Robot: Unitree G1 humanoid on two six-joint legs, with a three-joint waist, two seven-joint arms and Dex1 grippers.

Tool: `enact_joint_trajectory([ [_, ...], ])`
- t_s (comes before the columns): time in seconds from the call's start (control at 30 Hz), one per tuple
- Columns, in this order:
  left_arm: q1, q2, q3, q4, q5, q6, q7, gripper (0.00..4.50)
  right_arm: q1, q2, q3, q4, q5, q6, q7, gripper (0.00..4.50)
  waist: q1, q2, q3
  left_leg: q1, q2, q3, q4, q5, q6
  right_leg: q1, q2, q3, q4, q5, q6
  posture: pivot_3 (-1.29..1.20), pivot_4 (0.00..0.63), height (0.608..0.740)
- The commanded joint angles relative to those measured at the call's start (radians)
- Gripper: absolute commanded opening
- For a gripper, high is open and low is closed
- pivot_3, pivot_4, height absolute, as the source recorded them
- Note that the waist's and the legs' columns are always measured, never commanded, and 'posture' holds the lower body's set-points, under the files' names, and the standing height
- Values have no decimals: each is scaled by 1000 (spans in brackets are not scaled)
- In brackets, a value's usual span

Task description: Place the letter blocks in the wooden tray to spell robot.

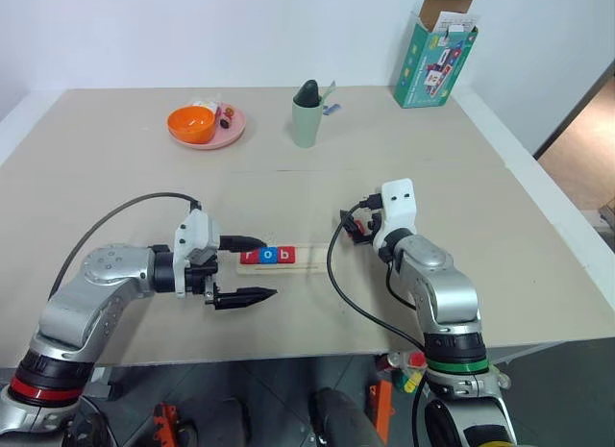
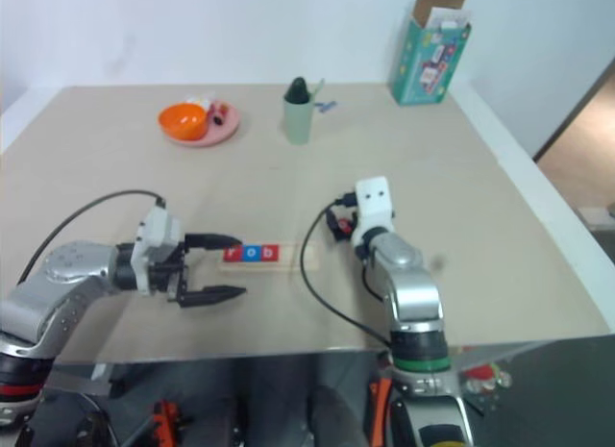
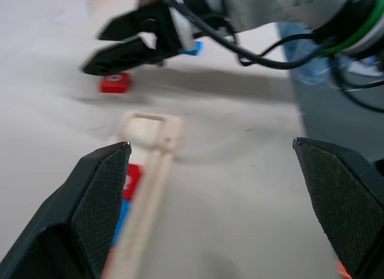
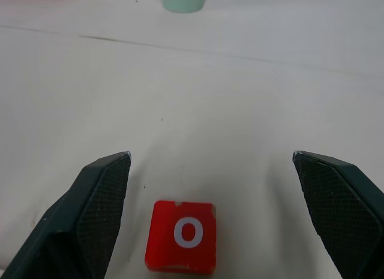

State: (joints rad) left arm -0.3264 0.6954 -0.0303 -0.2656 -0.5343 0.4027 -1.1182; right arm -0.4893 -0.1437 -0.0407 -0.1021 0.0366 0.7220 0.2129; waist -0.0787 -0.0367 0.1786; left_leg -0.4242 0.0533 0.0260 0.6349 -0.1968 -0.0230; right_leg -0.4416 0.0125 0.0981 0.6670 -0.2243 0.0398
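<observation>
spelling is a bit over halfway, by my reading: the wooden tray (image 1: pixel 281 261) lies on the counter (image 1: pixel 461 178) between the two arms, and three letter blocks (image 1: pixel 268 256) sit in its groove at the robot's-left end — red "r", blue "o", red "b", touching side by side. the other end of the tray is bare, so a second "o" and a "t" are left to place.

the red "o" block (image 4: pixel 180 236) lies flat on the counter just in front of the right tool (image 4: pixel 213 171), whose fingers stand spread to either side of it without touching it; this looks like the next pick. in the left wrist view that red block (image 3: pixel 114 83) shows beneath the right tool, and a bit of blue (image 3: pixel 191 48) shows behind the tool's fingers — possibly the last block, though its letter cannot be read.

the left tool (image 1: pixel 246 270) hangs just beside the filled end of the tray, fingers spread, holding nothing.

readable writing: "r", "o", "b" in the tray and the white "o" on the loose red block. the green box (image 1: pixel 434 55) at the far corner carries printing too small to read.
</observation>
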Motion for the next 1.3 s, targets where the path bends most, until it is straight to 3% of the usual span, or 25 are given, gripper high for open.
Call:
enact_joint_trajectory([
  [0.03, -21, -20, 4, 13, 40, -71, 15, 4500, 14, 21, 4, -30, 22, 7, -14, 4467, 0, 0, 0, 0, 0, 0, 0, 0, 0, 0, 0, 0, 0, 0, 0, 0, 150, 740],
  [0.33, -36, -73, 2, 49, 109, -167, 65, 4500, 42, 50, 15, -9, 37, 33, -31, 4467, 0, 0, 0, 0, 0, 0, 0, 0, 0, 0, 0, 0, 0, 0, 1, 0, 150, 740],
  [0.43, -36, -77, 0, 51, 116, -169, 68, 4500, 43, 50, 9, 2, 36, 30, -41, 3676, 0, 0, 0, 0, 0, 0, 0, 0, 0, 0, 0, 0, 0, 0, 1, 0, 150, 740],
  [0.5, -33, -79, -1, 51, 122, -170, 69, 4500, 44, 48, 11, 5, 37, 24, -43, 2751, 0, 0, 0, 0, 0, 0, 0, 0, 0, 0, 0, 0, 0, 1, 1, 0, 150, 740],
  [0.57, -28, -79, -5, 54, 133, -176, 70, 4500, 49, 49, 13, 7, 35, 19, -49, 2459, 0, 0, 0, 0, 0, 0, 0, 0, 0, 0, 0, 0, 0, 1, 1, 0, 150, 740],
  [0.7, -26, -82, -7, 58, 141, -182, 70, 4500, 71, 55, 14, -26, 36, 29, -63, 1217, 0, 0, 0, 0, 0, 0, 0, 0, 0, 0, 0, 0, 0, 1, 1, 0, 150, 740],
  [1.07, 6, -73, -14, 63, 169, -204, 56, 4500, 401, -66, 59, -568, 104, 203, 14, 1217, 5, -1, 0, 0, -1, -1, 0, 0, 0, 1, -1, 0, 0, -1, 2, 0, 150, 740],
  [1.3, -4, -75, -21, 75, 174, -206, 52, 4500, 408, -30, 39, -599, 102, 254, -52, 1217, 0, -1, 0, 2, 0, 0, 1, 3, 1, 1, 0, 1, 0, 1, -5, 0, 150, 740],
])
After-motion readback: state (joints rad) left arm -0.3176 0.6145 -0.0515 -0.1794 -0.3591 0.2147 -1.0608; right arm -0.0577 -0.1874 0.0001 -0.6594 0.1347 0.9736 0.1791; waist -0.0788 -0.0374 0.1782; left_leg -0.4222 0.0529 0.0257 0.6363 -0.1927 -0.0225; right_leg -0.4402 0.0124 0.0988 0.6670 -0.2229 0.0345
